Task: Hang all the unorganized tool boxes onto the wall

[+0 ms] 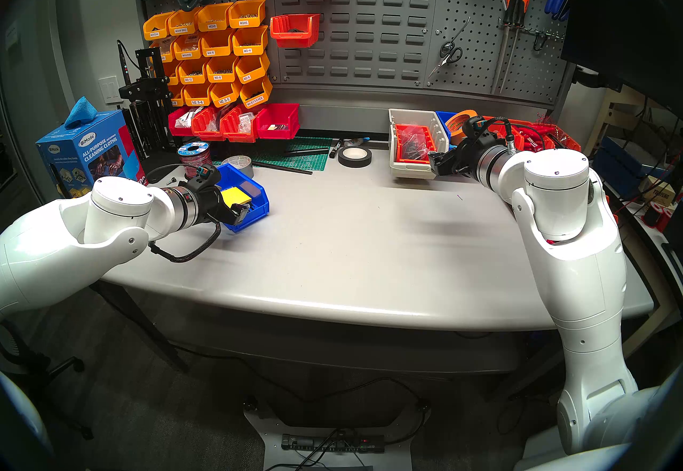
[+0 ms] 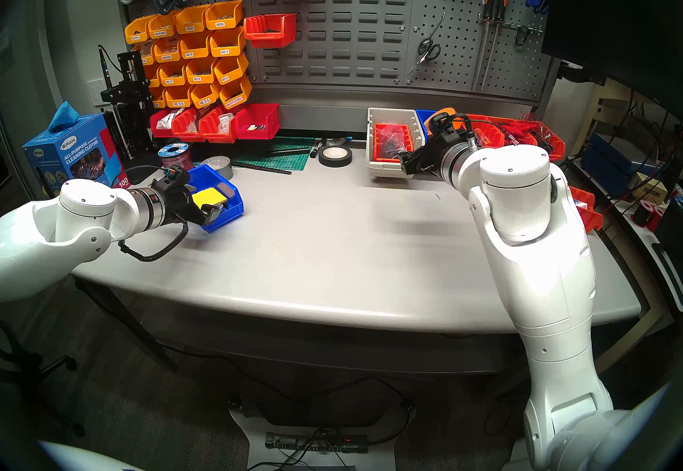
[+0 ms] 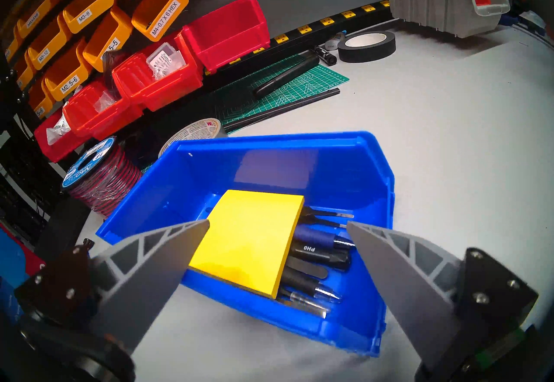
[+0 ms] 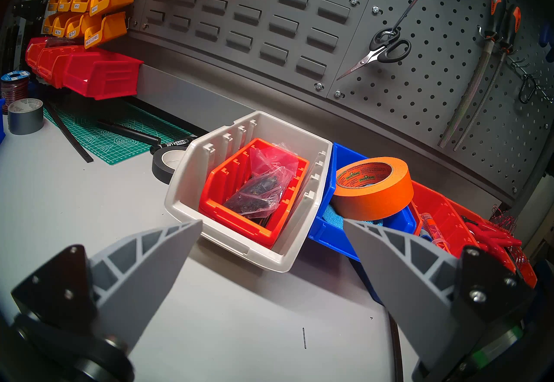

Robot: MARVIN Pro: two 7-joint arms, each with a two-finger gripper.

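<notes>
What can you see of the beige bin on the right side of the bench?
The beige bin is an open-top plastic box with ribbed outer sides, slotted inner walls and a sloped front. It stands upright on the grey bench, not yet hung. Nested inside is an orange-red bin holding a clear bag of dark parts. A blue bin sits against its side. The right gripper hovers before it, jaws open.

Two head views looking down from above the near edge of the table (image 1: pixel 332 237) toward the wall (image 1: pixel 354 15), nearly identical. Left wrist cam close over the blue bin (image 3: pixel 344 180) at left, angled down. Right wrist cam close on the beige bin (image 4: pixel 186 192) at far right, catching the wall too.
</notes>
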